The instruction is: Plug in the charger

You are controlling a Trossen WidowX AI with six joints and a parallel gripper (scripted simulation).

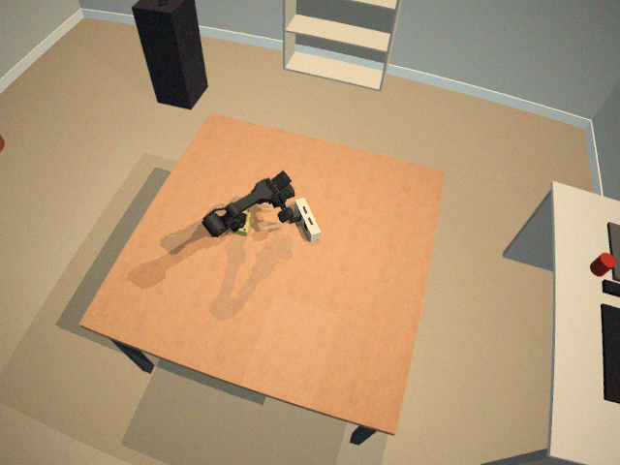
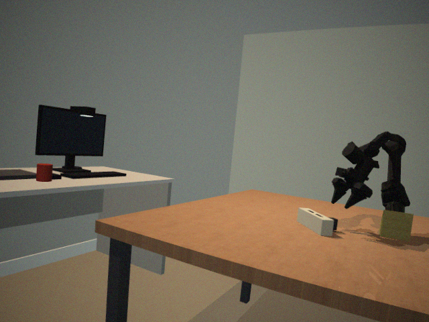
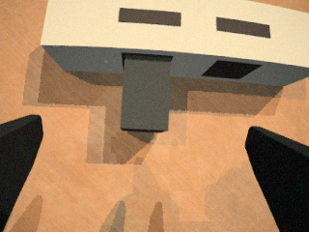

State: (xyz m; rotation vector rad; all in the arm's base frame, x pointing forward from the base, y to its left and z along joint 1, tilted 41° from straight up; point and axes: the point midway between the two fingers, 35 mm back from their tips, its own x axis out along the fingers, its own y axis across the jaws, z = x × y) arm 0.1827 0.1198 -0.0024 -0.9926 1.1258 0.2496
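A white power strip [image 1: 308, 220] [image 2: 313, 219] [image 3: 84, 10] lies on the orange table [image 1: 310, 325] [image 2: 214, 225]. In the wrist view, two dark slots show on its top face. The dark grey charger [image 3: 146, 93] [image 2: 334, 223] juts out of the left spot on the strip's side face. A dark opening [image 3: 231, 70] shows to its right. My gripper [image 2: 341, 204] [image 3: 147, 130] [image 1: 286, 216] is open and empty. It hangs above the table just back from the charger, with a finger on either side and apart from it.
A yellow-green block [image 1: 243, 223] [image 2: 395, 225] stands at the arm's base. Off the table are a white desk [image 1: 580, 320] [image 2: 69, 183] with a monitor and a red cup [image 2: 44, 172], a shelf [image 1: 340, 45] and a dark column [image 1: 170, 52].
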